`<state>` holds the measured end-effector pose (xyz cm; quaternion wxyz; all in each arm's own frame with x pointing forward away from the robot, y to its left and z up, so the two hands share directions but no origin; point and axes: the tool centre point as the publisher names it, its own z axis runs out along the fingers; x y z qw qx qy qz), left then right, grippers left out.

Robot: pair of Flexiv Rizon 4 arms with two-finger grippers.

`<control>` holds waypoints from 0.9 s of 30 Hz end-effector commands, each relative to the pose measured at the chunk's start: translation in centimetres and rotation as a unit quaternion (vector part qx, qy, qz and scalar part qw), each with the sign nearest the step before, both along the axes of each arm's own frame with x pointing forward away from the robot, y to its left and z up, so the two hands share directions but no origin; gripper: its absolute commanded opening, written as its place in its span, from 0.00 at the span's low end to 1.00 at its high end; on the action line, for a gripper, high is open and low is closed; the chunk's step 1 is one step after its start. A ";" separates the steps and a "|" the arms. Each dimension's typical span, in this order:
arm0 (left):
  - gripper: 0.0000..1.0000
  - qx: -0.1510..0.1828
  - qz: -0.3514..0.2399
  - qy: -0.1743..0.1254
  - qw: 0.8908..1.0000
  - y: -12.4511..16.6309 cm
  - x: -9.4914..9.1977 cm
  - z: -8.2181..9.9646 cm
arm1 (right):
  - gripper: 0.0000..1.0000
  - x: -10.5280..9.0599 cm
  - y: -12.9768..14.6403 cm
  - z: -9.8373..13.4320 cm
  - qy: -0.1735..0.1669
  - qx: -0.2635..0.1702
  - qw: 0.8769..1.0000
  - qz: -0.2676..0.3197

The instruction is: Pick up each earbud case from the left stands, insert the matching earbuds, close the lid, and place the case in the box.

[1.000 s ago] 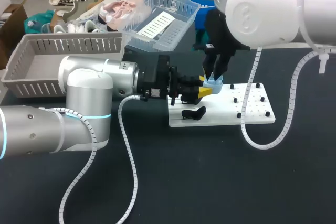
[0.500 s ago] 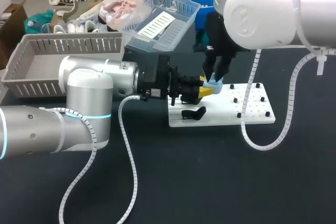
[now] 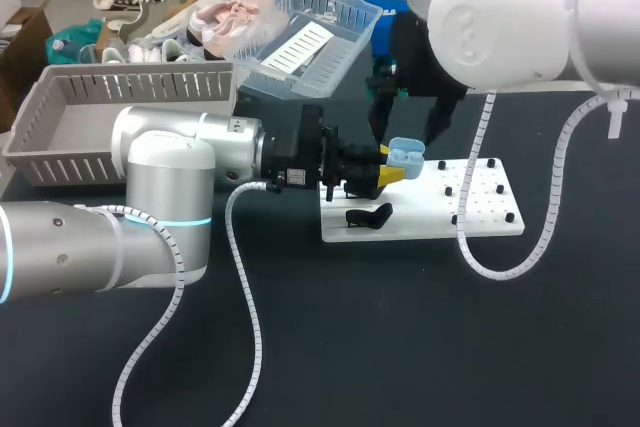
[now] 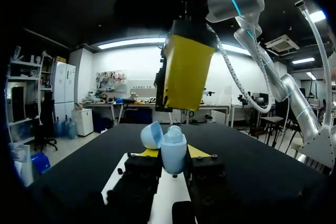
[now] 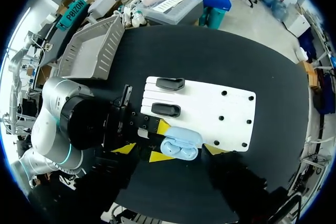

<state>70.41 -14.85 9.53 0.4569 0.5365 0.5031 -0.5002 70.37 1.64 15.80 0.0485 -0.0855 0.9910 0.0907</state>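
We see the counter [image 3: 330, 347] as a flat black surface that fills most of the head view. One white board [image 3: 490, 215] lies on it, right of the frame's middle. The board is set with small black pegs [image 3: 497, 187]; we make out six in the head view, though some may be hidden. The right wrist view shows two black stands [image 5: 166, 109] lying side by side on the end of the board nearest our left arm. One grey box [image 3: 130, 72] with slatted walls sits at the upper left of the frame, by the counter's far edge.

There is one earbud case [image 3: 405, 155], light blue, with its lid tipped open. It is held off the counter near the middle of the frame, just above the upper left part of the board. Our left hand [image 3: 392, 171] comes in level from the left, and its two yellow-tipped fingers press the lower body of the case from either side. In the right wrist view we count two pale earbuds [image 5: 171, 149] seated in the case.

Our right hand [image 3: 408, 129] hangs directly over the case with its fingers spread wide, holding nothing and clear of the lid. Two spiral-wrapped cables [image 3: 245, 327] trail over the counter, one from each arm.
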 end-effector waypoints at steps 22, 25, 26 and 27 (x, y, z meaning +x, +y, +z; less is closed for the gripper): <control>0.00 -0.001 0.000 -0.001 1.000 0.0 0.0 -0.1 | 1.00 3.4 -5.2 -1.0 -0.034 0.006 0.988 -0.149; 0.00 -0.001 0.000 -0.001 1.000 0.0 0.0 -0.1 | 1.00 3.9 -5.6 -1.7 -0.030 0.005 0.987 -0.159; 0.00 -0.001 0.000 -0.001 1.000 0.0 0.0 -0.1 | 1.00 4.0 -5.7 -2.0 -0.028 0.004 0.986 -0.162; 0.00 -0.001 0.000 -0.001 1.000 0.0 0.0 -0.1 | 1.00 4.1 -5.7 -2.3 -0.027 0.002 0.986 -0.164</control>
